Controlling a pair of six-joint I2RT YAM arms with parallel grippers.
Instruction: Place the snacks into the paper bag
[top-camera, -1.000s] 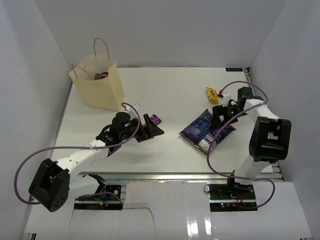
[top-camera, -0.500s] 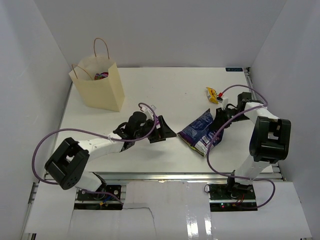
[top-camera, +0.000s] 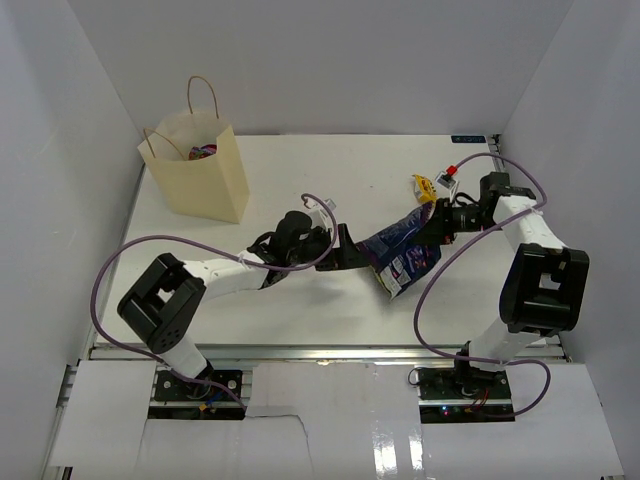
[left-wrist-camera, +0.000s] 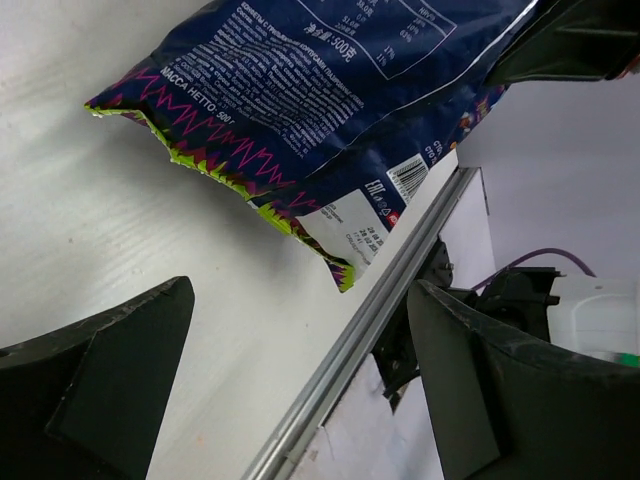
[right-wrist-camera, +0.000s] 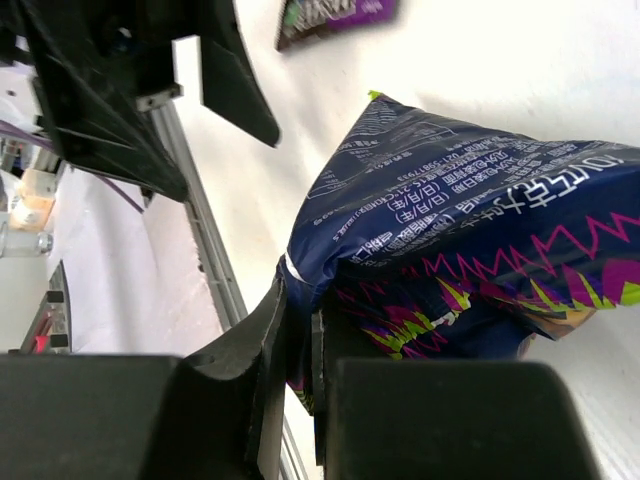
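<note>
**White table, four things on it**

The white table (top-camera: 330, 170) carries an upright paper bag (top-camera: 200, 178) at its far left corner. A yellow packet (top-camera: 424, 187) lies near the far right. Just beside that, a blue chip bag (top-camera: 400, 252) tilts up, its lower end seemingly touching the top. A purple packet (right-wrist-camera: 335, 15) lies flat nearby.

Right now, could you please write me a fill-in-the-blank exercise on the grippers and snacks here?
The right gripper is ____ on the big dark-blue foil chip bag.
The left gripper beside that bag is ____.
The cream-beige paper shopping bag stands upright in the far ____ corner.
The small yellow packet lies nearest the ____ arm.
Missing words: shut, open, left, right.
</note>
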